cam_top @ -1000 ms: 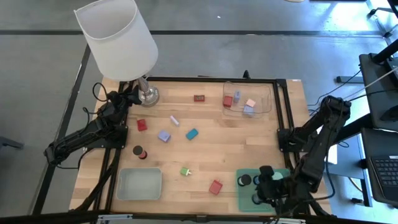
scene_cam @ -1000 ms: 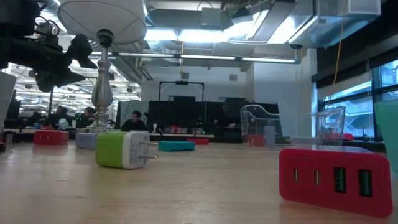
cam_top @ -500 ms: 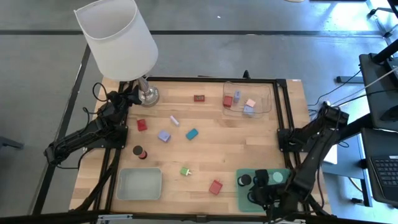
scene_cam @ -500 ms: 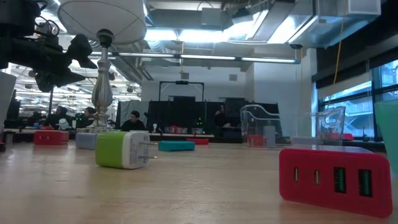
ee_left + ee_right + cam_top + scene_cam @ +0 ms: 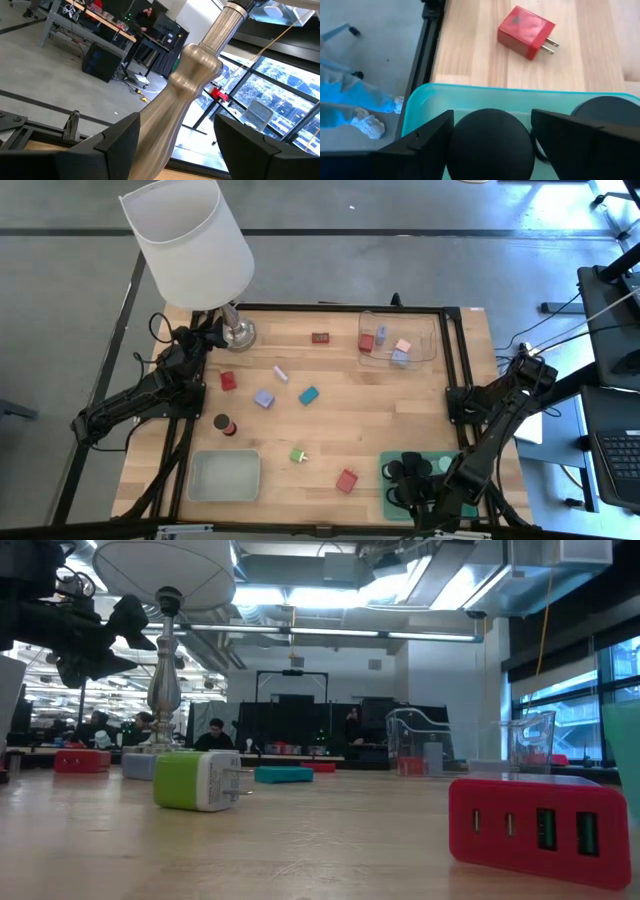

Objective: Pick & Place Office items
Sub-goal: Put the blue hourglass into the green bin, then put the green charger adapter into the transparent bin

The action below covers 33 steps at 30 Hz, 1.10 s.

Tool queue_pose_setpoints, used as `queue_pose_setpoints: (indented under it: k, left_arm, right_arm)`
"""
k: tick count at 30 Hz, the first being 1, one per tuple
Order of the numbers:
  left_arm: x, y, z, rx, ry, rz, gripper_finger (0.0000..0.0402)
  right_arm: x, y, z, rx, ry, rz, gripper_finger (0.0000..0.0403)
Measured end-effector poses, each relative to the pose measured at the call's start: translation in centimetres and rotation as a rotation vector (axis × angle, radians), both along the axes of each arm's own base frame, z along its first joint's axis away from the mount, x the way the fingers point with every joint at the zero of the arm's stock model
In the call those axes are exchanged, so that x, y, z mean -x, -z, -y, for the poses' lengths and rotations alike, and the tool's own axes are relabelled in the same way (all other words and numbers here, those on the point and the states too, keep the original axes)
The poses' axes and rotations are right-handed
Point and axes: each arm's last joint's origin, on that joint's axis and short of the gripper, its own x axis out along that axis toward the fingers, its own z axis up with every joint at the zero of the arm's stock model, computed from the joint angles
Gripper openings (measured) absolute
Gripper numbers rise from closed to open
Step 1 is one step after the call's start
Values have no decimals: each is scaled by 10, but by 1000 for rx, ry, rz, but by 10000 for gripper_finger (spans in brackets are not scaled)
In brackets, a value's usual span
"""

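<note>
Office items lie scattered on the table: a red block, a lilac block, a teal block, a dark cylinder with a red side, a green charger and a red charger. My right gripper hangs open over the green tray. Its fingers stand on either side of a dark cylinder inside the tray. My left gripper is open at the far left, with the lamp's metal stem between its fingers.
The large white-shaded lamp stands at the far left corner. A clear tray at the far right holds red, pink and lilac blocks. A grey tray sits at the near left. A black frame rail runs along the right side.
My right gripper has moved over the green tray toward the table's left edge, and its arm has swung with it. The left arm and the items on the table have stayed where they were.
</note>
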Motion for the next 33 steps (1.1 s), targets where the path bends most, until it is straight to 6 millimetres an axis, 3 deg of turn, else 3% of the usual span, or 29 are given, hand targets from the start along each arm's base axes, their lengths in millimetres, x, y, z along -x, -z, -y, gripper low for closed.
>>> queue_pose_setpoints:
  k: [5,13,22,28,33]
  left_arm:
    - [0,0,0,0,0,0,251]
    - [0,0,0,0,0,0,251]
    - [0,0,0,0,-1,0,251]
    - [0,0,0,0,0,0,251]
    - [0,0,0,0,0,0,251]
  right_arm:
    - [-4,-4,4,-72,42,-42,273]
    - [-7,-37,20,-241,22,-80,274]
    - [-17,-65,41,-51,-44,188,274]
    - [-42,-80,58,67,67,401,275]
    - [-72,-84,89,2,286,435,275]
